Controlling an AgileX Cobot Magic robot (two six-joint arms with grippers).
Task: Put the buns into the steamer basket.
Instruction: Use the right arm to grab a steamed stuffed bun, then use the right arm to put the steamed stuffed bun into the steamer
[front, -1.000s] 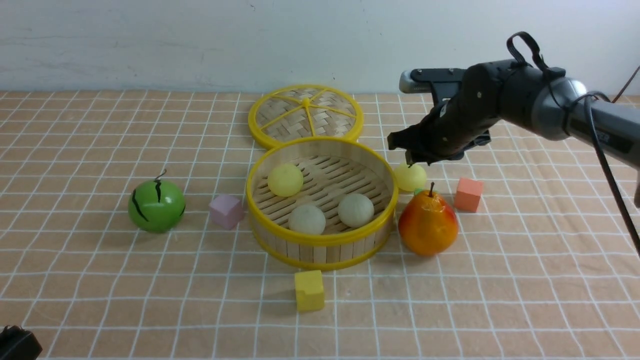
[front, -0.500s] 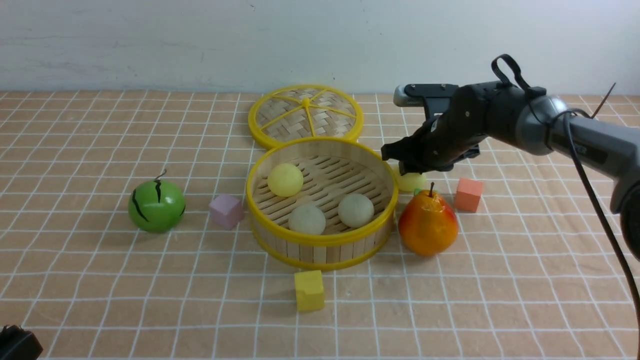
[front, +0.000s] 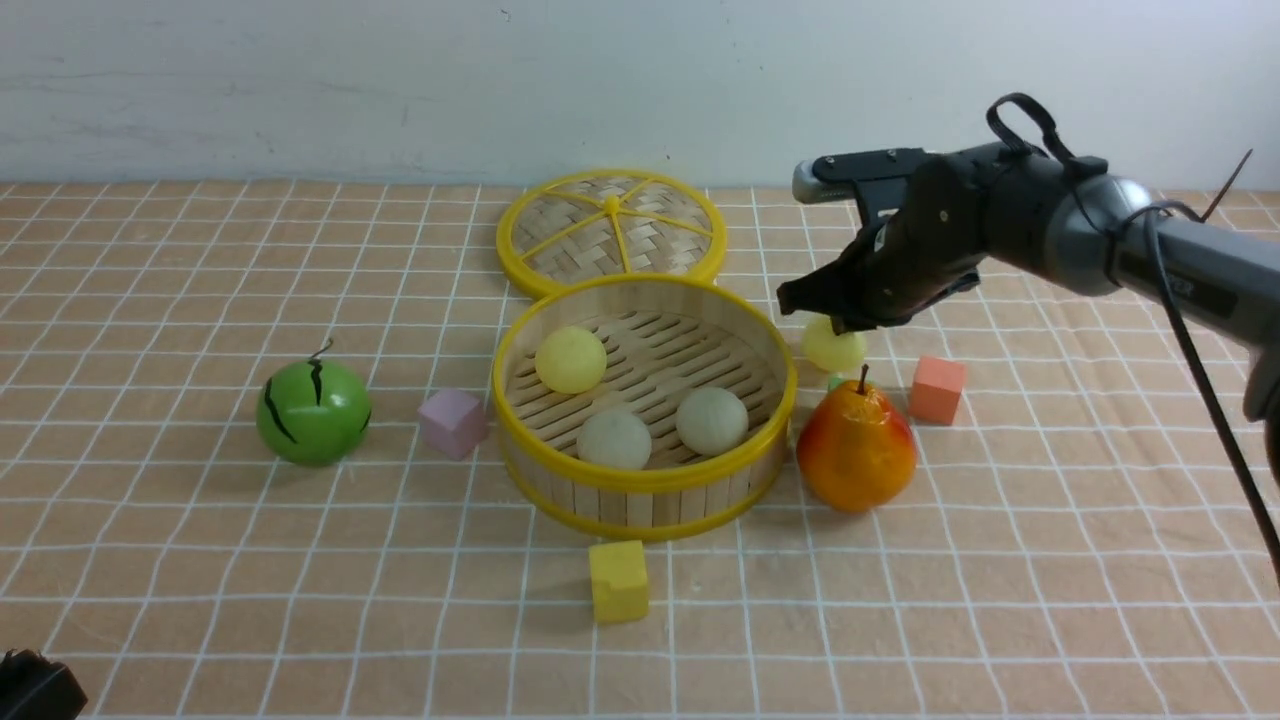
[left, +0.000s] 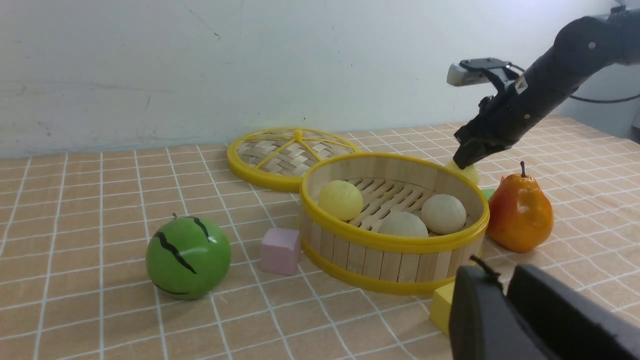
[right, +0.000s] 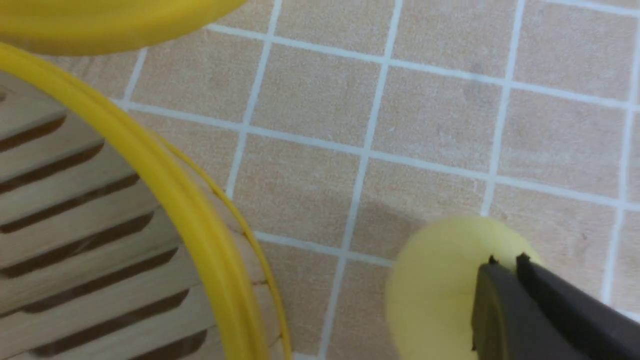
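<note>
Counting across the front view, left to right, gives one each of these:
- a striped green melon ball (front: 313, 412), farthest left of the right gripper (front: 838, 324)
- a pink cube (front: 452, 422)
- a steamer basket (front: 640, 480), just left of that gripper
- a woven lid (front: 612, 232), directly behind the basket's far wall
- a yellow cube (front: 618, 580), on the robot's side of the basket
- a pear (front: 857, 450), beneath the gripper and toward the robot
- an orange cube (front: 937, 390), just right of the gripper

A small green piece (front: 836, 382) shows behind the pear; its shape is unclear.

Buns number four. Three lie on the basket floor: the inner yellow bun (front: 571, 360), the left off-white bun (front: 614, 438) and the right off-white bun (front: 712, 420).

The fourth bun (front: 835, 350), pale yellow, is outside the basket, just right of its rim. The right gripper's fingers are drawn nearly together, pinching the top of this bun. The right wrist view shows the dark fingertips (right: 492, 280) sunk into it. The bun appears raised off the checked tablecloth (front: 200, 560).

The left gripper (left: 505, 287) sits well to the left of the right gripper and toward the robot. Only a slit shows between its fingers, and it holds nothing.
</note>
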